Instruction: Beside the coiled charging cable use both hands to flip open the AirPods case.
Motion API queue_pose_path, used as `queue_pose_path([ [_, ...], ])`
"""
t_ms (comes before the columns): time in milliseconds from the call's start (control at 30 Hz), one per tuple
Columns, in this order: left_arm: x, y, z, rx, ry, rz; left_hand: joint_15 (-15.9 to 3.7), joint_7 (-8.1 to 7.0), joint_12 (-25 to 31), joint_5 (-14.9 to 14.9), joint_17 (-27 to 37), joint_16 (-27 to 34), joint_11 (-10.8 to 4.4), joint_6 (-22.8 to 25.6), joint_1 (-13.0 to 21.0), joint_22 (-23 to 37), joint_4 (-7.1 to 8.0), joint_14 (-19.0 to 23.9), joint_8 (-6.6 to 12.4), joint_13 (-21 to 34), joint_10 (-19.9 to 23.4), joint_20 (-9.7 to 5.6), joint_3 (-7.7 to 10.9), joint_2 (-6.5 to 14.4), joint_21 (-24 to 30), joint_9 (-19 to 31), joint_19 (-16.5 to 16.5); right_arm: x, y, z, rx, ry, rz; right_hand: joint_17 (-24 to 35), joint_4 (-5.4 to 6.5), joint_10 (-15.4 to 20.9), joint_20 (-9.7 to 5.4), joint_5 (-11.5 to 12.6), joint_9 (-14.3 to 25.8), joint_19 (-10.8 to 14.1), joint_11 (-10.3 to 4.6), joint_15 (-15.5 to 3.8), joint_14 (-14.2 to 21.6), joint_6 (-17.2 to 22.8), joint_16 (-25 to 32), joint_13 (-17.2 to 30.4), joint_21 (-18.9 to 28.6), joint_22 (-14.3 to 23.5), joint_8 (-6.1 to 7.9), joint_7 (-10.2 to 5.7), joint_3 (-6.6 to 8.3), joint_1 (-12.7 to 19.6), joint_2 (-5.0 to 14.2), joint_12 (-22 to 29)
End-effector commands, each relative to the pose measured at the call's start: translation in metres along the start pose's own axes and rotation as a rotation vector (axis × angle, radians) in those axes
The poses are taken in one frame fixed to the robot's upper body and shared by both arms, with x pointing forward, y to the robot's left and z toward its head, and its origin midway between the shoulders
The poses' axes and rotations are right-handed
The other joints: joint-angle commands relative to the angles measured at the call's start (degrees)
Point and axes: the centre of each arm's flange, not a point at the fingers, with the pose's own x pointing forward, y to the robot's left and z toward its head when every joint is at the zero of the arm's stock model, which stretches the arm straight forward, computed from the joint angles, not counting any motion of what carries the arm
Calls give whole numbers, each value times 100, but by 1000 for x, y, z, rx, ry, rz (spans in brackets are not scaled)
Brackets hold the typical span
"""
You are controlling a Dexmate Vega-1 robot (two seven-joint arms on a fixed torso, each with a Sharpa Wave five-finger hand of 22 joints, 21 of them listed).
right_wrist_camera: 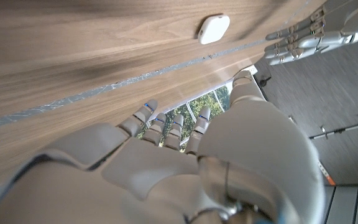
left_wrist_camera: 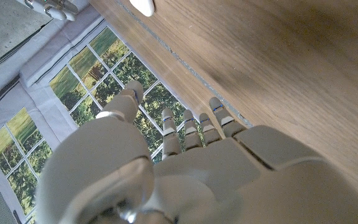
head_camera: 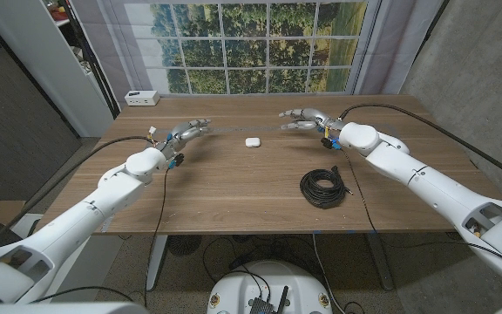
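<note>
AirPods case (head_camera: pixel 252 141) shut, white, upper middle of frame on the wooden table (head_camera: pixel 234 187), untouched. Nearer, coiled black charging cable (head_camera: pixel 324 188) right of centre, well apart from case. Left robot hand (head_camera: pixel 187 131) and right robot hand (head_camera: pixel 303 119) flank the case, fingers spread, holding nothing. White box (head_camera: pixel 141 98) far upper left.

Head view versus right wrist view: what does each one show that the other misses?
Head view alone: the coiled black cable and a white box at the table's far corner. Right wrist view alone: the palm side of the right hand close up. Both: the white AirPods case, lying closed and untouched on the wooden table, and the left hand, open.
</note>
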Motion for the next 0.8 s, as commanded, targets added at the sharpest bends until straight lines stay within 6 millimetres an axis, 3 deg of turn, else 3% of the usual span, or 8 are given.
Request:
queue_pose_path([
  [33, -4, 0, 0, 124, 33, -28, 21, -63, 15, -14, 12, 27, -1, 33, 93, 25, 12, -86, 27, 7, -48, 7, -52, -34, -36, 27, -28, 27, 23, 11, -203, 67, 108, 16, -61, -80, 16, 9, -20, -69, -8, -633, -132, -101, 15, -11, -87, 32, -35, -18, 30, 113, 10, 12],
  [367, -2, -5, 2, 156, 42, -40, 13, -76, 24, -14, 13, 35, -26, 64, 163, 27, 26, -122, 35, 0, -80, 14, -86, -66, -73, 28, -27, 59, 41, 11, -277, 72, 168, 18, -127, -275, 36, 14, -90, -137, -19, -612, -321, -325, 13, -51, -236, 33, -55, -17, 71, 200, 12, 7],
  [800, -2, -13, 5, 166, 50, -43, 8, -46, 48, -14, 14, 50, -43, 145, 245, 30, 56, -144, 56, -11, -92, 9, -141, -89, -119, 32, -8, 80, 51, 1, -313, 109, 223, 19, -165, -421, 74, 21, -150, -223, -18, -585, -432, -433, 25, -84, -369, 34, -40, -20, 105, 269, 14, 12],
])
